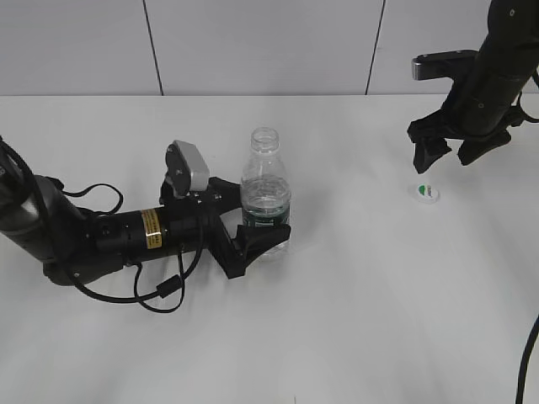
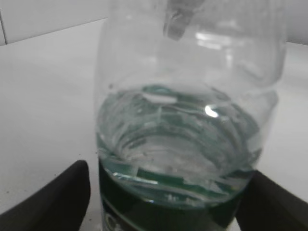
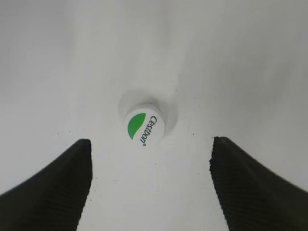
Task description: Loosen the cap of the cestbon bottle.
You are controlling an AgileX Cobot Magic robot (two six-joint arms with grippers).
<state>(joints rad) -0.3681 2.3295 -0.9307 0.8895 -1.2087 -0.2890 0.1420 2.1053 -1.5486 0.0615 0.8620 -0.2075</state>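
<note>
The cestbon bottle (image 1: 266, 195) stands upright near the table's middle, partly filled, its neck open with no cap on it. It fills the left wrist view (image 2: 187, 120). My left gripper (image 1: 263, 225) is opening around the bottle at its dark green label. The cap (image 1: 427, 192), white with a green mark, lies flat on the table to the right, apart from the bottle. It shows in the right wrist view (image 3: 145, 126). My right gripper (image 1: 455, 153) is open and empty, raised just above and behind the cap.
The white table (image 1: 362, 320) meets a pale panelled wall (image 1: 253, 42) at the back. A black cable (image 1: 160, 290) loops on the table by the left arm.
</note>
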